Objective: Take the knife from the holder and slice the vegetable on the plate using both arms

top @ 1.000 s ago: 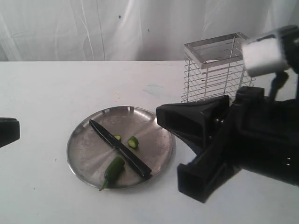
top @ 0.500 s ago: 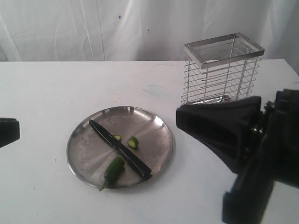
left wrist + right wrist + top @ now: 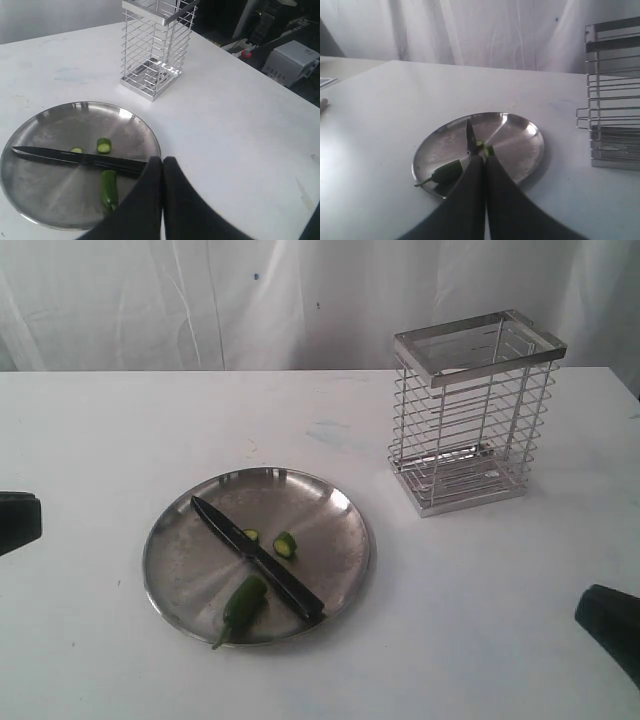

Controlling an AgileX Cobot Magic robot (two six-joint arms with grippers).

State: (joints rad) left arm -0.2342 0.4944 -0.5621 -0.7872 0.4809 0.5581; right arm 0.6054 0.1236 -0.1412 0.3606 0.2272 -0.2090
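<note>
The left gripper has its two black fingers pressed together with nothing between them, and it sits clear of the plate at the left edge of the scene. The right gripper is likewise closed on nothing, its fingers meeting in a thin seam; in the exterior view only a dark corner of it shows at the near right, well apart from everything else.

The knife lies flat on the plate, running diagonally with its pointed tip toward the far left and its handle toward the near right rim. The vegetable, a green chili with its stem pointing near-left, rests on the plate just beside the knife on the near side. Two small cut pieces lie on the far side of the blade, one touching it.

The holder stands upright on the white table, to the far right of the plate and apart from it.
</note>
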